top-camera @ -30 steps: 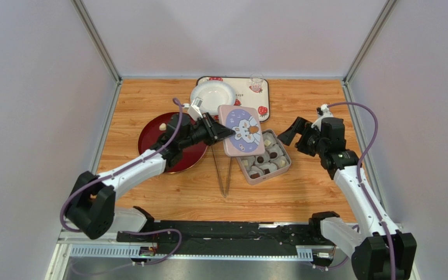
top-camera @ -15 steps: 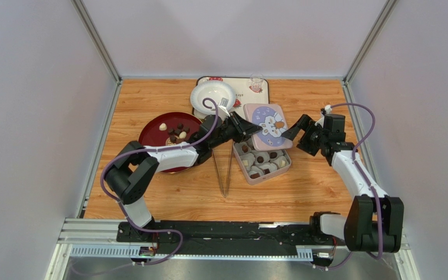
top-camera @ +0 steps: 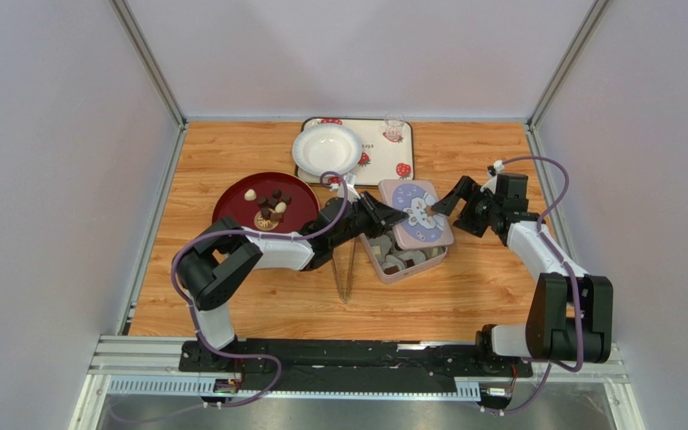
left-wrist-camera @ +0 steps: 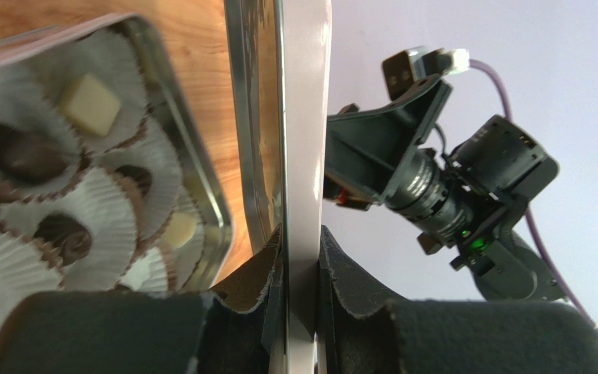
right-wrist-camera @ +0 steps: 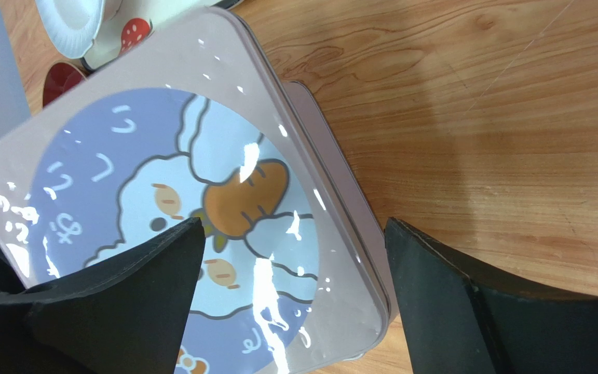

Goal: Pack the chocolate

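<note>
The packing looks nearly finished but not complete. The square tin (top-camera: 408, 262) sits near the middle of the table (top-camera: 500, 296), a little toward its right edge, and its paper cups (left-wrist-camera: 84, 226) hold chocolate (left-wrist-camera: 90, 105), dark pieces and cream ones, though I cannot tell whether every cup is filled. A small cluster of pieces (top-camera: 269, 206) is left on the red plate (top-camera: 235, 208) toward the left edge, so some candy is unpacked. The left gripper (top-camera: 382, 215) is clenched on one edge of the rabbit-printed lid (top-camera: 418, 213), holding it over the far part of the tin, not yet seated. The right gripper (top-camera: 446, 202) has its jaws spread wide at the lid's far right corner, grasping nothing; whether a finger touches the lid I cannot tell. What seems left is seating the lid, and perhaps moving over the plate's last pieces
</note>
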### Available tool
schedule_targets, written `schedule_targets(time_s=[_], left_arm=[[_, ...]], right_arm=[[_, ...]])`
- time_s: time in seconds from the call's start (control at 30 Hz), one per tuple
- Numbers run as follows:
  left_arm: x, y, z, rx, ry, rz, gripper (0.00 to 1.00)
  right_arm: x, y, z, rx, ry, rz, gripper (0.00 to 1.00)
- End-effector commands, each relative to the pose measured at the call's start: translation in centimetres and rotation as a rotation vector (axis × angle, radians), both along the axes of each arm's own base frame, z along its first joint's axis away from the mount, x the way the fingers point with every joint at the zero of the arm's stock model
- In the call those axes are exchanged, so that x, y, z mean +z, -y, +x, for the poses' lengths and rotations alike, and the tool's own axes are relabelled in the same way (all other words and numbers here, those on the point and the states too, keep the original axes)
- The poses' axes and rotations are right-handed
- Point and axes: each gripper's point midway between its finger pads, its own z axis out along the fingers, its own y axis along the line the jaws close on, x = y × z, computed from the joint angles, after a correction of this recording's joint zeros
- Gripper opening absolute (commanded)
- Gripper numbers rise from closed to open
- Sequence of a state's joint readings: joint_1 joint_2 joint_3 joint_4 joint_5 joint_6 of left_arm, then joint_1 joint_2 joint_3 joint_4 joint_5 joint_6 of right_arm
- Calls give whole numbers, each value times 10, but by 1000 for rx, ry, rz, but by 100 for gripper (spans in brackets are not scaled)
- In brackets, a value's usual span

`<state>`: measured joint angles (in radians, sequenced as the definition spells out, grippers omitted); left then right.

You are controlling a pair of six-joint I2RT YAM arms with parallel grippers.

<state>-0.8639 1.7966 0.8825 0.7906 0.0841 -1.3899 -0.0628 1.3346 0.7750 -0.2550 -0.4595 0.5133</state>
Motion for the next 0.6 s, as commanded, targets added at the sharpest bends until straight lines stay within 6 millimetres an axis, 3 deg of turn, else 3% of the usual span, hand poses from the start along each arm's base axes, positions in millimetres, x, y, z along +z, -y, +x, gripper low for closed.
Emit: schedule_targets(time_s=[0.0, 0.2, 0.57], left_arm=[[26, -2, -2, 40, 30, -91, 0], [17, -6, -10, 46, 33, -62, 1], [-5, -13, -26, 27, 17, -3, 11]], right_arm=[[11, -6, 14, 52, 77, 29, 89], [4, -19, 8, 117, 68, 88, 86], [1, -28, 10, 190, 73, 80, 84]])
